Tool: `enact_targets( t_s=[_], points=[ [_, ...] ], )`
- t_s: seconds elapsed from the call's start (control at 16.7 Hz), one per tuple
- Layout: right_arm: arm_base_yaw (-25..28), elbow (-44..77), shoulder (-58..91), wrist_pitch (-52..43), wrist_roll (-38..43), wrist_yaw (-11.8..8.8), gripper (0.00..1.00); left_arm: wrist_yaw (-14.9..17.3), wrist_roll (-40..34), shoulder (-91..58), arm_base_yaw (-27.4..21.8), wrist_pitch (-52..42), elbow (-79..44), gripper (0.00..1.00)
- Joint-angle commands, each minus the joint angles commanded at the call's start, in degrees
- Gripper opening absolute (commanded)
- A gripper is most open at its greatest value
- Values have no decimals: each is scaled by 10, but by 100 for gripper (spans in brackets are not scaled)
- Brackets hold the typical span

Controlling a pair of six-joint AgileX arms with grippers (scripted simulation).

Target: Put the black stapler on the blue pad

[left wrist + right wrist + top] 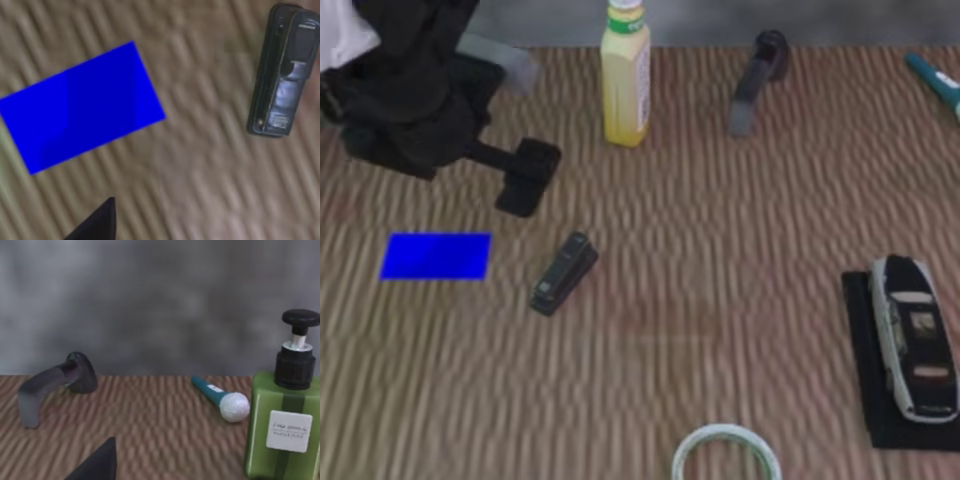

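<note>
The black stapler (564, 273) lies flat on the wooden table (720, 300), slanted, just right of the blue pad (436, 256) and apart from it; bare wood lies between them. The left gripper (525, 178) hangs above the table behind the stapler, holding nothing; whether its fingers are wide or narrow I cannot tell. In the left wrist view only one dark fingertip (97, 225) shows, with the pad (80, 107) and stapler (285, 70) below; a small pale label on the stapler is too blurred to read.

Behind stand a yellow bottle (625, 75) with a green-and-white cap and a grey-purple scanner-like tool (757, 80). At right, a model car (916, 335) sits on a black base plate (865, 360). A white tape ring (725, 455) is cut off at the near edge, a teal microphone (935, 82) at the far right corner.

The right arm is out of the top view; its wrist camera shows a green pump bottle (280, 425) — white label unreadable — the microphone (222, 399), the grey tool (55, 385) and one dark fingertip (97, 465).
</note>
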State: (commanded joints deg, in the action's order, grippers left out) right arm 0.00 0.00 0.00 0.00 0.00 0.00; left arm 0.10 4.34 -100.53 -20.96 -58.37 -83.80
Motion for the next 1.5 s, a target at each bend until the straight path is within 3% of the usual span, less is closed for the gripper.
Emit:
enact_targets(
  t_s=[0.42,0.9,1.5],
  points=[
    [0,0,0,0,0,0,100,0,11,-224,-51,-130,-217,100],
    [0,0,0,0,0,0,100,-1,12,-246,-54,-139,-236,100],
    [0,0,0,0,0,0,100,0,14,-302,-55,52,-101,100]
  ],
)
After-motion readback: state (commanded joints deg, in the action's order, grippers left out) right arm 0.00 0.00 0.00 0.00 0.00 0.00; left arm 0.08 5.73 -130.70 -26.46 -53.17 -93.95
